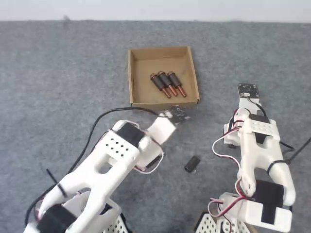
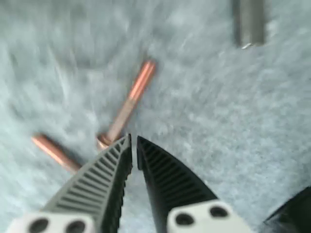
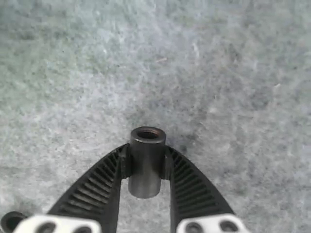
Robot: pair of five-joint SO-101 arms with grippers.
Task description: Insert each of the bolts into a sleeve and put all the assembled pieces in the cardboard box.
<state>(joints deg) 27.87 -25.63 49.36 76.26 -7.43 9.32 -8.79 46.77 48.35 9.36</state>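
Note:
My right gripper (image 3: 147, 151) is shut on a black sleeve (image 3: 146, 167), held upright with its open bore facing the camera, over grey carpet. My left gripper (image 2: 134, 141) has its jaws nearly together with nothing between them, tips just beside the head of a copper bolt (image 2: 130, 101) lying on the carpet. A second bolt (image 2: 52, 151) lies close by. In the high view the left gripper (image 1: 145, 155) sits just in front of the cardboard box (image 1: 137, 77), which holds three assembled pieces (image 1: 168, 83). A loose sleeve (image 1: 192, 164) lies between the arms.
The floor is grey carpet all round. The loose sleeve (image 2: 250, 22) lies beyond the bolts in the left wrist view. A black cable (image 1: 104, 119) runs from the left arm across the carpet. The right arm (image 1: 257, 145) stands to the right of the box.

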